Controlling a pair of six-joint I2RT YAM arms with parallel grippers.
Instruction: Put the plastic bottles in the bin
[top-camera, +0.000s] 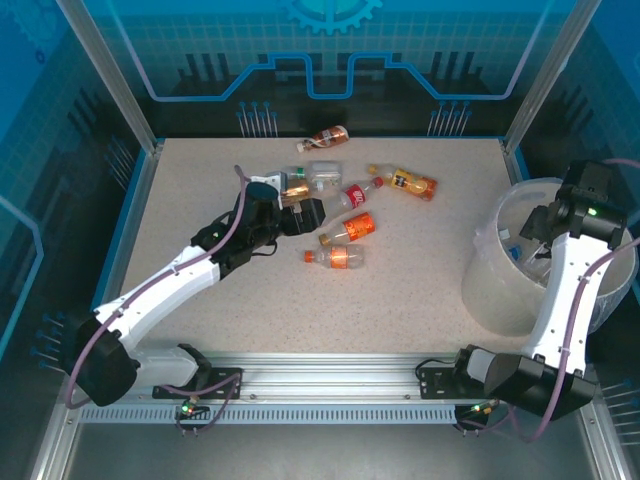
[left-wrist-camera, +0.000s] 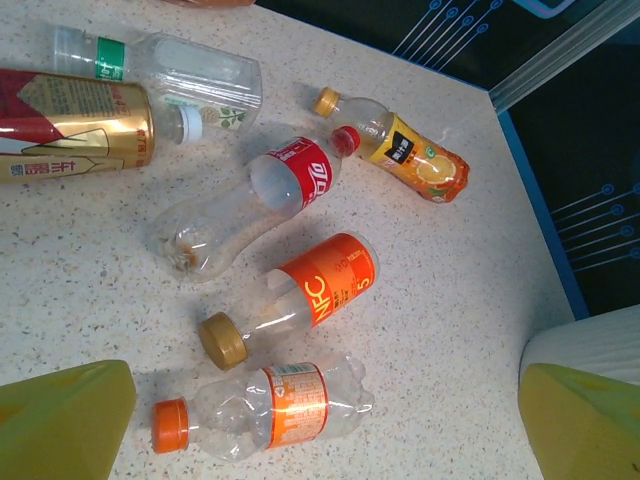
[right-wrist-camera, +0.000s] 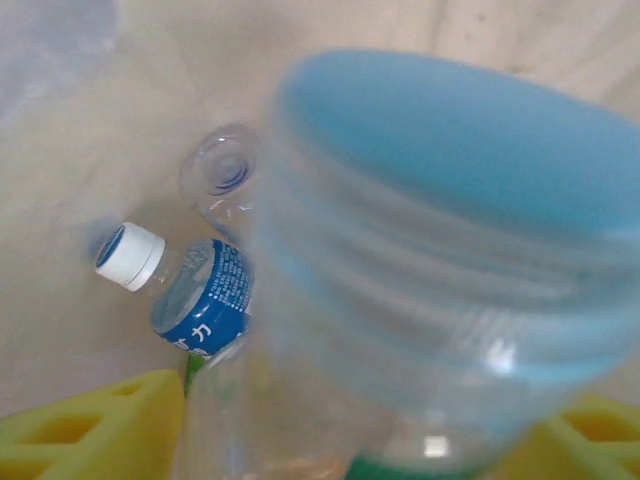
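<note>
Several plastic bottles lie in the middle of the table: a red-label one (left-wrist-camera: 290, 185), an orange juice one (left-wrist-camera: 415, 160), an orange NFC one (left-wrist-camera: 320, 285), an orange-capped one (left-wrist-camera: 270, 410) and a clear green-label one (left-wrist-camera: 170, 70), along with a gold and red can. My left gripper (left-wrist-camera: 320, 445) hangs open above the orange-capped bottle (top-camera: 335, 258), its yellow fingers (left-wrist-camera: 60, 420) wide on either side. My right gripper (right-wrist-camera: 365, 450) is open over the bin (top-camera: 490, 290), with a blurred clear blue-topped bottle (right-wrist-camera: 430, 250) between its fingers. A blue-label bottle (right-wrist-camera: 195, 290) lies inside the bin.
A brown bottle (top-camera: 325, 137) lies alone near the back wall. The left gripper (top-camera: 312, 215) is among the bottle cluster. The right gripper (top-camera: 535, 228) reaches into the bin at the table's right edge. Blue panels wall the table.
</note>
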